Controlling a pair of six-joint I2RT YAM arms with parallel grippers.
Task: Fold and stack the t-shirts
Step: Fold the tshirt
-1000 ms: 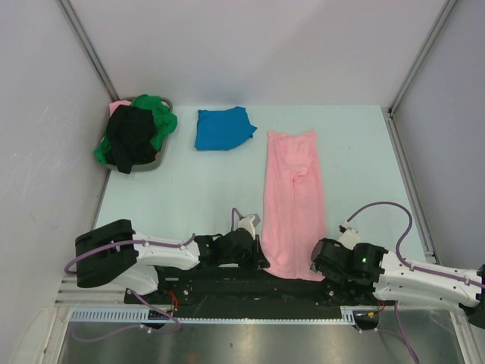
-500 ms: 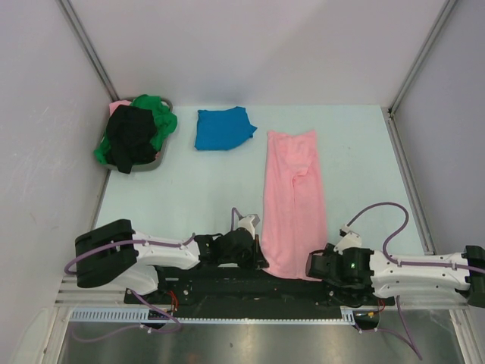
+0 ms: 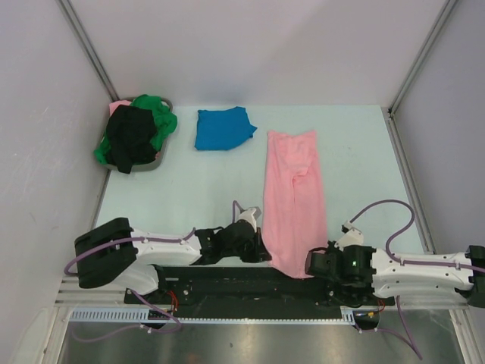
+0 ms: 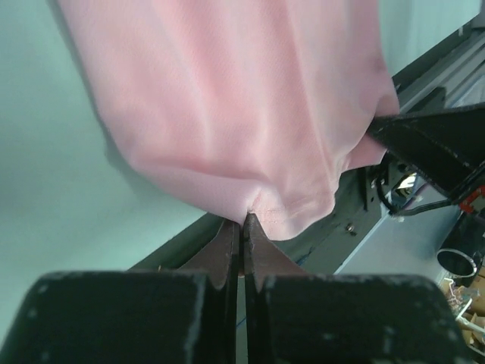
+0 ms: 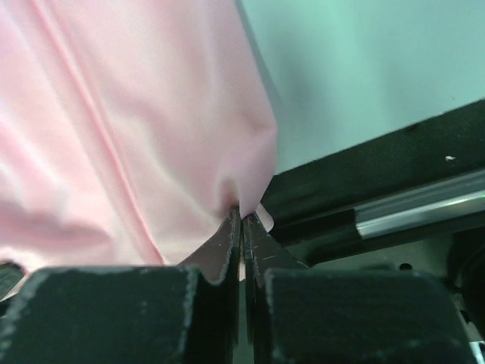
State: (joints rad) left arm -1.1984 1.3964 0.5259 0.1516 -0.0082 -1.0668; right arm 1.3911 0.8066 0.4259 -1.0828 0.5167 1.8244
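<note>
- Enclosing the pale green desk [image 3: 189,197], white walls [image 3: 265,45] are seen on three sides.
- Both jaw pairs are pressed together: the left gripper [image 4: 243,226] and the right gripper [image 5: 242,218] are each pinched on the near hem of the pink t-shirt [image 3: 294,189], laid lengthwise right of centre.
- Counted: two pink t-shirts, one blue t-shirt [image 3: 223,127] folded near the far edge, one green t-shirt [image 3: 161,114] and one black t-shirt [image 3: 130,138] heaped in one grey basket [image 3: 154,164], far-left corner.

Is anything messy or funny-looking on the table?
Yes. The black shirt and green shirt sit crumpled in a heap spilling over the grey basket at the far left. The pink shirt has its near end past the table edge, pinched by the left gripper and right gripper.
</note>
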